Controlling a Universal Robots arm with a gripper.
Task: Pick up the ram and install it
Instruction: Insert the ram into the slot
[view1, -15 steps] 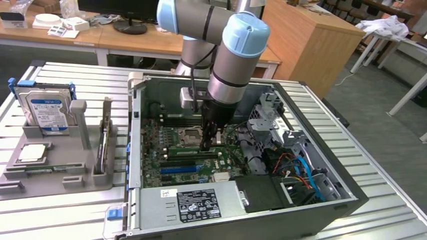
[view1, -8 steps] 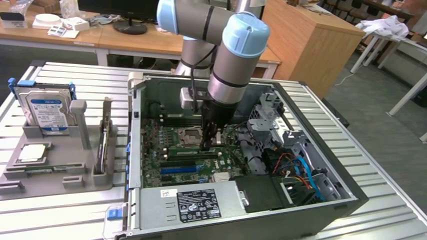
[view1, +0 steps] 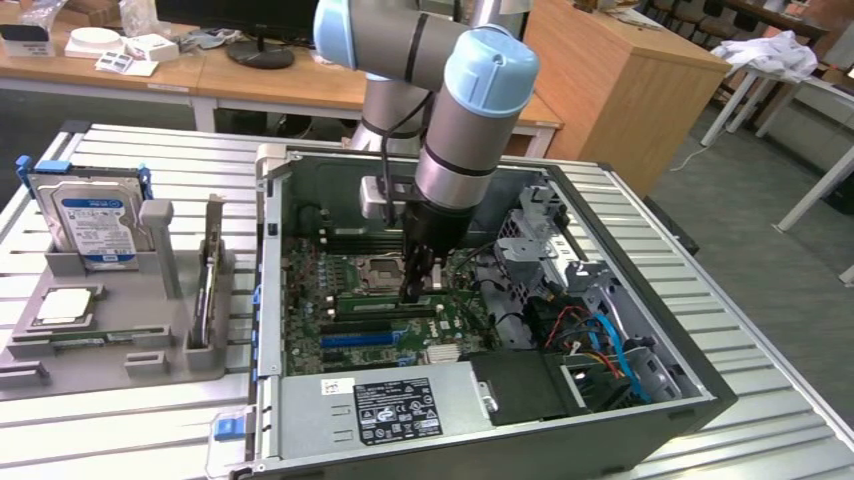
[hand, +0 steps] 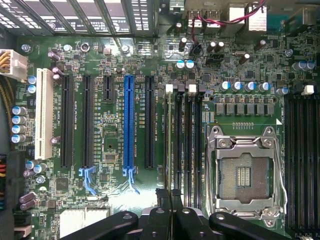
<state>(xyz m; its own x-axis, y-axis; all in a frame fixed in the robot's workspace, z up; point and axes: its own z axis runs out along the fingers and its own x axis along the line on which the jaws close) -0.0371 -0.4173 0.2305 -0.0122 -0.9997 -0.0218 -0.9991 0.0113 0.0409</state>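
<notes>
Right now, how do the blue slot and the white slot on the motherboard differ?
The blue slot is narrower than the white slot. The blue slot ends in a blue latch; the white slot shows none. Both lie empty and parallel.

Bright, even room light falls from above. The ribbed silver metal desk (view1: 120, 430) shines pale. Inside the open dark grey computer case (view1: 574, 445) it is dimmer. The green circuit board (hand: 115, 125) is evenly lit; the black gripper (hand: 170, 194) looks shadowy.
</notes>
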